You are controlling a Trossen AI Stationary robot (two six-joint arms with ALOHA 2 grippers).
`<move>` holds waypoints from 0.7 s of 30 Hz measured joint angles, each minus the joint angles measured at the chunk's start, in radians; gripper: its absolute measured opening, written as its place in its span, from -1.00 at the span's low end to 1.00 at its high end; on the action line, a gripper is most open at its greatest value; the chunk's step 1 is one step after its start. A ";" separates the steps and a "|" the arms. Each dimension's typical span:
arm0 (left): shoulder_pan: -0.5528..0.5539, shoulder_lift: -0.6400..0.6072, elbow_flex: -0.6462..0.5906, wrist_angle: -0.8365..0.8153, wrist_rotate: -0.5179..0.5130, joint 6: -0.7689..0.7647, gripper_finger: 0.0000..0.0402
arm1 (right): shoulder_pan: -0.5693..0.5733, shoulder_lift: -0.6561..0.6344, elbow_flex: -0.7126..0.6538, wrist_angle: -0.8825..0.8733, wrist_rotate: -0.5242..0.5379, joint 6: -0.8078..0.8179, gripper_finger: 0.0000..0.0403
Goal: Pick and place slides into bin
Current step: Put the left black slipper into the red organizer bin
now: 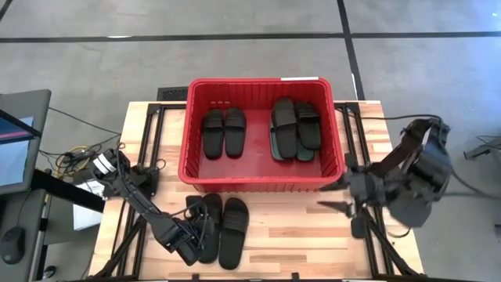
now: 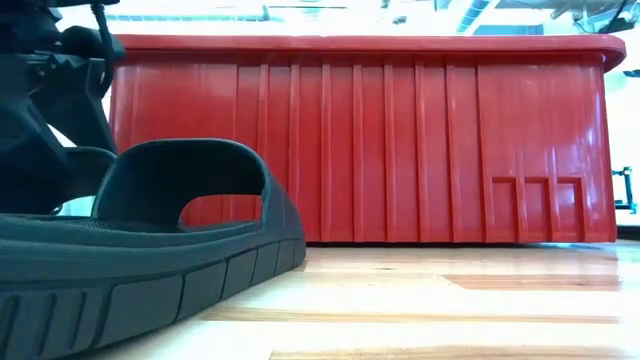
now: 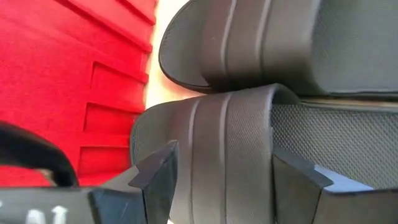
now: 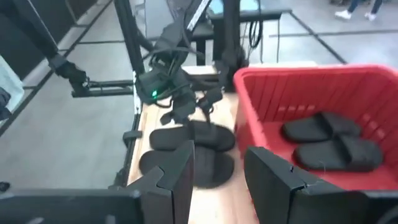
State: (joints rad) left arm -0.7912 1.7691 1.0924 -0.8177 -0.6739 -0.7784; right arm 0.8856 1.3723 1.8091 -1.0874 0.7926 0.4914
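No readable writing. 2 black slides (image 1: 223,229) on table (image 1: 297,235) near red bin (image 1: 192,133). Bin holds black pair (image 1: 223,131) left, stacked slides (image 1: 295,127) right. Left gripper (image 3: 224,186) fingers apart, straddling slide strap (image 3: 217,143). Right gripper (image 4: 219,171) empty, fingers apart, right of bin.

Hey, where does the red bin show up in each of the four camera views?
High view: bin at top centre of the table, slides inside.
Low view: its ribbed wall fills the background behind a black slide.
Left wrist view: red wall along one edge.
Right wrist view: open bin off to one side, slides inside.
Shared landmark: the black slides on the table beside it.
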 joint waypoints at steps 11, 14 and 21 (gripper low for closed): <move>0.043 0.000 0.002 0.001 0.070 -0.055 -0.35 | -0.029 -0.048 0.000 -0.058 0.027 -0.048 -0.37; 0.043 -0.001 0.002 -0.001 0.084 -0.089 -0.73 | -0.029 -0.041 0.000 -0.086 0.025 -0.048 -0.37; 0.039 -0.001 0.069 -0.071 0.105 -0.148 -0.96 | -0.029 -0.035 -0.001 -0.121 0.027 -0.047 -0.37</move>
State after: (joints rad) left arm -0.7525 1.7683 1.1613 -0.8884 -0.5686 -0.9262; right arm 0.8566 1.3376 1.8084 -1.2086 0.8199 0.4446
